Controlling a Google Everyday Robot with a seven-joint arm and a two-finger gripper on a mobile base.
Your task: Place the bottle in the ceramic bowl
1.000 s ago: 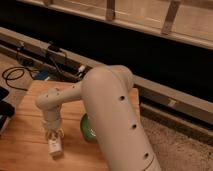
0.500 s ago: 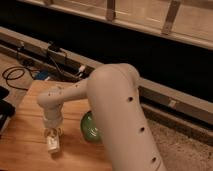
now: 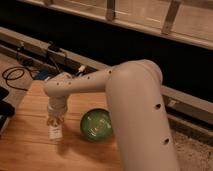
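The bottle (image 3: 55, 132) is small and whitish with a pale label. It stands upright directly under my gripper (image 3: 55, 123), above the left part of the wooden table (image 3: 30, 150). The gripper points down and is shut on the bottle's top. The ceramic bowl (image 3: 96, 125) is round and glossy green and sits on the table just right of the bottle. My big white arm (image 3: 135, 100) reaches in from the right and hides the bowl's right edge.
Black cables (image 3: 15, 75) and a small blue object (image 3: 42, 75) lie on the floor beyond the table's far left corner. A dark object (image 3: 4, 107) sits at the left edge. A dark wall with a metal rail (image 3: 190, 97) runs behind.
The gripper and the bottle have risen slightly and shifted a little toward the bowl. The arm has swung so that more of the bowl shows.
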